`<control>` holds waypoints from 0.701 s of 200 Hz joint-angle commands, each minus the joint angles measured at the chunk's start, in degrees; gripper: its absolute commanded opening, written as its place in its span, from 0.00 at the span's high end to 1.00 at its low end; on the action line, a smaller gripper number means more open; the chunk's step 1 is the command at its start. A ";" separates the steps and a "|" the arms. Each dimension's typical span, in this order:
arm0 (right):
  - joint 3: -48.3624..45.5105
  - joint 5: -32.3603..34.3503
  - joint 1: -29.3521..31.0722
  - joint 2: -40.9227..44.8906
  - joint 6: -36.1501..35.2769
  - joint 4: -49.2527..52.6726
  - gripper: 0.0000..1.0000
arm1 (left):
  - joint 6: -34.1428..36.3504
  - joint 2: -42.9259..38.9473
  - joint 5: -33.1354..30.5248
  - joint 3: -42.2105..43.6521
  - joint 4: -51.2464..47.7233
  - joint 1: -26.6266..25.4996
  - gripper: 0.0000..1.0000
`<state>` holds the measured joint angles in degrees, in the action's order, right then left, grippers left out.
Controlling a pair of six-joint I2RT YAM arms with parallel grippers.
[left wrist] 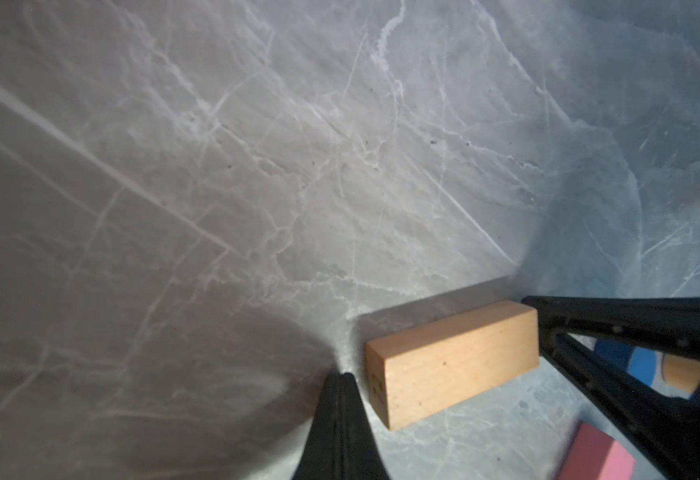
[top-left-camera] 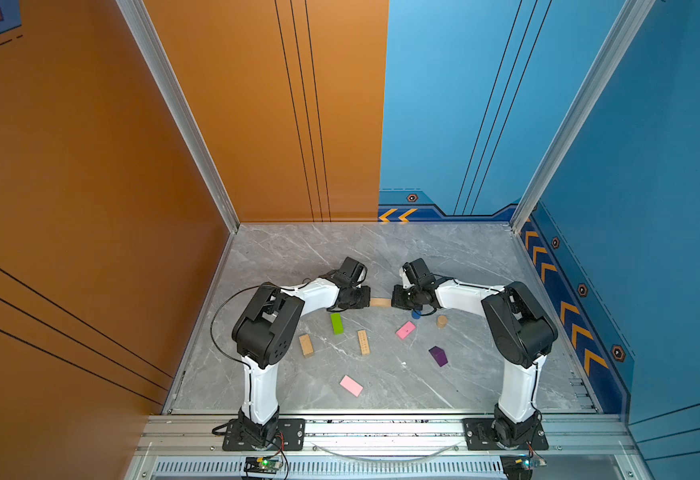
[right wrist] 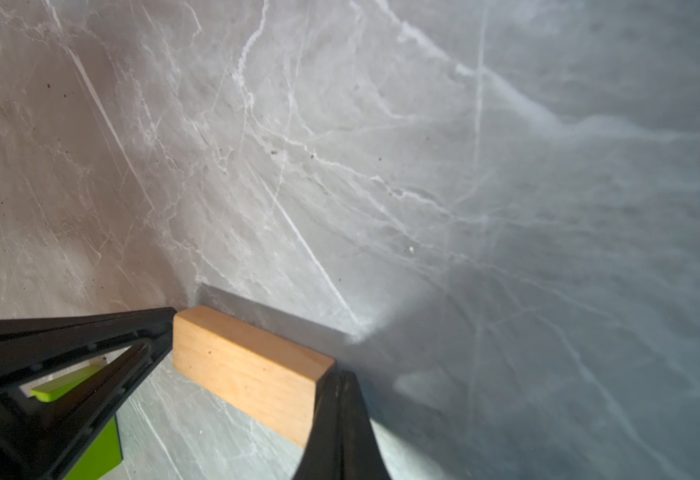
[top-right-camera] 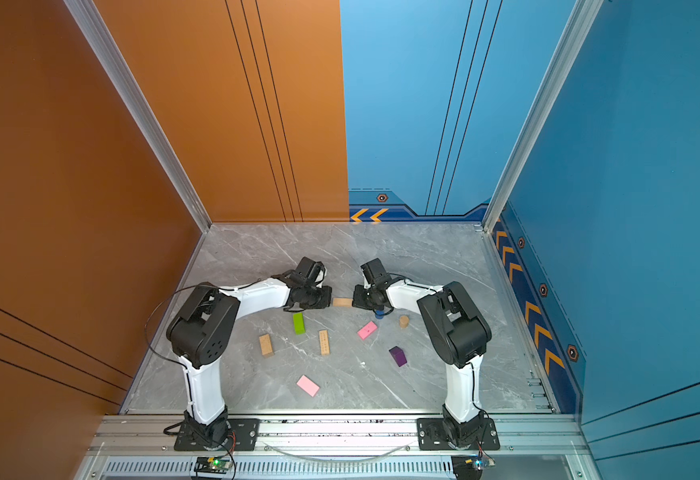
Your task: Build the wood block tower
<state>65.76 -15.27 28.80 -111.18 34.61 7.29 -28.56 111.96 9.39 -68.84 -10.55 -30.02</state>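
Left gripper (left wrist: 340, 388) fingers together, right gripper (right wrist: 339, 384) likewise; closed tips at opposite ends of tan block (left wrist: 456, 357); end-face stamp unreadable.

You have an orange wall (top-left-camera: 70, 166) on the left, a blue wall (top-left-camera: 651, 166) on the right. The floor (top-left-camera: 381, 257) is grey veined marble.

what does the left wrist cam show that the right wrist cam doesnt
Only the left wrist view: a blue cylinder, a tan cylinder and a pink slab, seen past the right gripper. Only the right wrist view: the green bar, seen past the left gripper. Both: the tan bar lying on the marble table, with a shut gripper at each end.
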 commanded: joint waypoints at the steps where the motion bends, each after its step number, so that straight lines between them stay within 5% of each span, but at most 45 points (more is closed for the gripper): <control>1: 0.49 0.75 -0.41 -0.52 0.68 1.93 1.00 | 0.24 -0.89 -1.71 0.34 -4.14 0.22 1.00; 92: -3.71 3.29 -0.91 8.04 0.46 2.89 1.00 | 0.02 -6.36 -3.31 2.57 -4.44 0.12 1.00; 140: -4.85 6.83 3.68 15.44 -1.83 8.05 1.00 | 0.05 -13.22 -5.64 5.83 -4.44 0.10 1.00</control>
<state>61.52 -11.66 29.50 -99.37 34.50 10.11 -28.56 102.94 6.20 -64.99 -13.67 -30.02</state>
